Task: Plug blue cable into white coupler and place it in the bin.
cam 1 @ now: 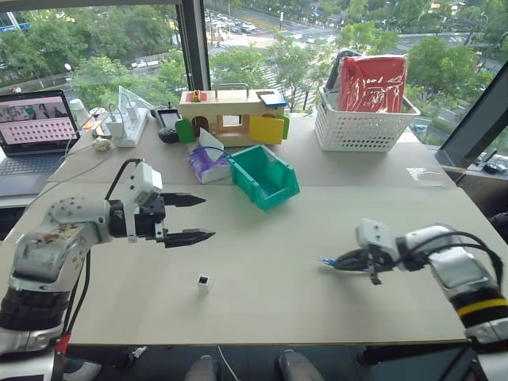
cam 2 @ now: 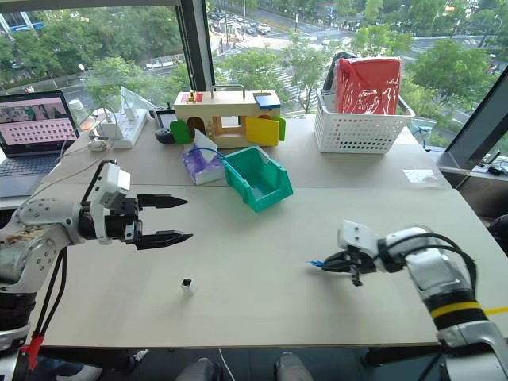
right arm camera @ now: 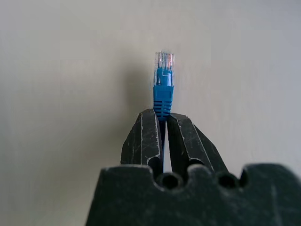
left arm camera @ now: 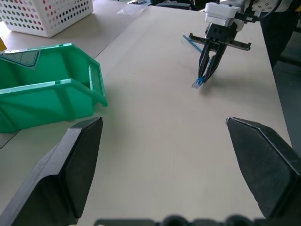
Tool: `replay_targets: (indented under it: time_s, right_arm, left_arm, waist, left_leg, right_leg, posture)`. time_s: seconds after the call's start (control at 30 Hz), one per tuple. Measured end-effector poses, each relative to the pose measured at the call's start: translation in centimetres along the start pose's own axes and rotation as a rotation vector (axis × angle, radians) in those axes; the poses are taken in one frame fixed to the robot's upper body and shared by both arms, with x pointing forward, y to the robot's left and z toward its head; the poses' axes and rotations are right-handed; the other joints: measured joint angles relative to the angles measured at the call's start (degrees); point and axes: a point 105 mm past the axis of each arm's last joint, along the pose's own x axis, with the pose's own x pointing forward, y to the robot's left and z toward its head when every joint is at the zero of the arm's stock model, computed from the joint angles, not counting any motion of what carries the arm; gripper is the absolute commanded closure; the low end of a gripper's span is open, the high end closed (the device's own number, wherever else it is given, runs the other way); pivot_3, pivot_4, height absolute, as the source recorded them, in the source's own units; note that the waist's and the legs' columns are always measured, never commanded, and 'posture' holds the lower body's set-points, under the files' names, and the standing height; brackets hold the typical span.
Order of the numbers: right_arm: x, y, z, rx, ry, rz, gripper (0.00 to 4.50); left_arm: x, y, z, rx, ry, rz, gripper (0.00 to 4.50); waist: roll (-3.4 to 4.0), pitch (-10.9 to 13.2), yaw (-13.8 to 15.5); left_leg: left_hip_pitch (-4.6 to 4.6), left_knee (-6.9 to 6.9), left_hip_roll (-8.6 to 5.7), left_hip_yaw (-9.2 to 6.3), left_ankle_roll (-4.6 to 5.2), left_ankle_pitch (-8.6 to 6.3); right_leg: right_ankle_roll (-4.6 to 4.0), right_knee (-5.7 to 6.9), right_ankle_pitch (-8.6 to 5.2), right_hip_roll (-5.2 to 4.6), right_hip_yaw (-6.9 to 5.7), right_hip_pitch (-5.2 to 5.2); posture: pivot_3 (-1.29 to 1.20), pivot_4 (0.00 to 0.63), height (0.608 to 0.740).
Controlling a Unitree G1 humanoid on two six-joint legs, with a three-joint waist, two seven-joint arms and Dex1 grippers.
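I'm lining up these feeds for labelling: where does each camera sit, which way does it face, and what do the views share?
Left eye, right eye: head cameras looking forward and down over the table; both arms show, with the white coupler and the bin.
Left wrist: on the left arm, between the open left gripper fingers, facing the right gripper.
Right wrist: on the right arm, along shut fingers pinching the blue cable.
Shared: cable plug and right gripper appear in every view.

An upper-floor office or lab: a wide desk point(cam 1: 262, 262) with a laptop point(cam 1: 36, 131) beside tall windows point(cam 1: 103, 48) overlooking treetops.
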Motion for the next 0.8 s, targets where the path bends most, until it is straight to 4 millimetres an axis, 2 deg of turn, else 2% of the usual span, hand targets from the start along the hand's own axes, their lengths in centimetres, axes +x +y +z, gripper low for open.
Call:
replay_targets:
  time_s: [0.1, 0.23, 0.33, 0.43, 0.5, 0.57, 0.6, 0.63, 0.77, 0.8]
  right_arm:
    - [1.4, -0.8, 2.1, -0.016, -0.031, -0.02, 4.48]
    - [5.2, -0.7, 5.7, -0.061, -0.084, 0.015, 4.48]
    - [7.7, 0.2, 6.6, -0.08, -0.075, 0.061, 4.48]
    - [8.7, -0.1, 7.5, -0.107, -0.07, 0.062, 4.48]
    - [8.9, -0.4, 8.1, -0.118, -0.074, 0.048, 3.56]
    - [9.0, -0.4, 8.4, -0.122, -0.08, 0.048, 3.2]
    - [9.0, -0.4, 8.2, -0.119, -0.077, 0.048, 2.72]
    - [8.9, -0.4, 8.0, -0.113, -0.073, 0.047, 2.43]
    - [7.6, -0.7, 7.6, -0.065, -0.08, 0.005, 0.94]
    - [7.1, -0.8, 7.7, -0.06, -0.087, -0.013, 0.69]
  left_arm:
    - [0.1, 0.2, -0.1, 0.017, 0.01, 0.004, 0.0]
    - [1.4, -0.4, -1.9, 0.054, 0.077, -0.04, 0.0]
    - [2.5, -1.4, -4.1, 0.07, 0.144, -0.094, 0.0]
    - [3.2, -1.9, -5.0, 0.083, 0.166, -0.127, 0.0]
    - [3.7, -2.0, -5.1, 0.097, 0.16, -0.141, 0.0]
    - [4.3, -2.2, -5.3, 0.096, 0.15, -0.157, 0.0]
    - [4.7, -2.2, -5.3, 0.099, 0.146, -0.165, 0.0]
    - [5.1, -2.1, -5.3, 0.103, 0.137, -0.17, 0.0]
    - [7.2, -1.3, -5.1, 0.131, 0.082, -0.164, 0.0]
    - [7.6, -0.9, -5.3, 0.135, 0.077, -0.155, 0.0]
  waist:
    - [0.0, 0.0, 0.3]
    - [0.01, 0.0, 0.4]
    - [0.02, 0.0, 0.6]
    - [0.02, 0.0, 0.6]
    - [0.02, 0.0, 0.6]
    - [0.02, 0.0, 0.7]
    - [0.02, 0.0, 0.7]
    - [0.02, 0.0, 0.8]
    - [0.03, 0.0, 0.9]
    - [0.03, 0.0, 0.9]
  left_leg:
    - [-0.05, 0.0, 0.0, -0.01, 0.0, -0.01]
    - [-0.09, -0.01, -0.01, -0.02, 0.02, -0.03]
    - [-0.15, 0.0, -0.03, -0.03, 0.02, -0.03]
    - [-0.26, 0.04, -0.02, -0.05, 0.02, -0.02]
    - [-0.26, 0.04, -0.02, -0.06, 0.02, -0.02]
    - [-0.28, 0.04, -0.02, -0.09, 0.02, -0.02]
    - [-0.29, 0.04, -0.03, -0.1, 0.02, -0.02]
    - [-0.31, 0.04, -0.04, -0.12, 0.02, -0.02]
    - [-0.32, 0.05, -0.05, -0.14, 0.02, -0.02]
    - [-0.32, 0.05, -0.05, -0.15, 0.02, -0.02]
  right_leg:
    - [-0.09, -0.04, 0.04, 0.0, -0.01, -0.01]
    - [-0.31, -0.04, 0.16, -0.01, -0.02, -0.04]
    - [-0.35, -0.05, 0.17, -0.02, -0.04, -0.06]
    - [-0.36, -0.03, 0.18, -0.02, -0.06, -0.15]
    - [-0.36, -0.03, 0.18, -0.02, -0.07, -0.15]
    - [-0.36, -0.04, 0.18, -0.02, -0.1, -0.15]
    - [-0.36, -0.04, 0.18, -0.02, -0.11, -0.15]
    - [-0.36, -0.04, 0.18, -0.02, -0.12, -0.15]
    - [-0.36, -0.03, 0.18, -0.02, -0.12, -0.16]
    - [-0.36, -0.03, 0.19, -0.02, -0.13, -0.16]
  posture:
    - [0.0, 0.15, 0.739]
    - [0.0, 0.15, 0.739]
    - [0.0, 0.15, 0.739]
    - [0.0, 0.15, 0.739]
    - [0.0, 0.15, 0.739]
    - [0.0, 0.15, 0.739]
    - [0.0, 0.15, 0.739]
    - [0.0, 0.15, 0.739]
    - [0.0, 0.15, 0.739]
    - [0.0, 0.15, 0.739]
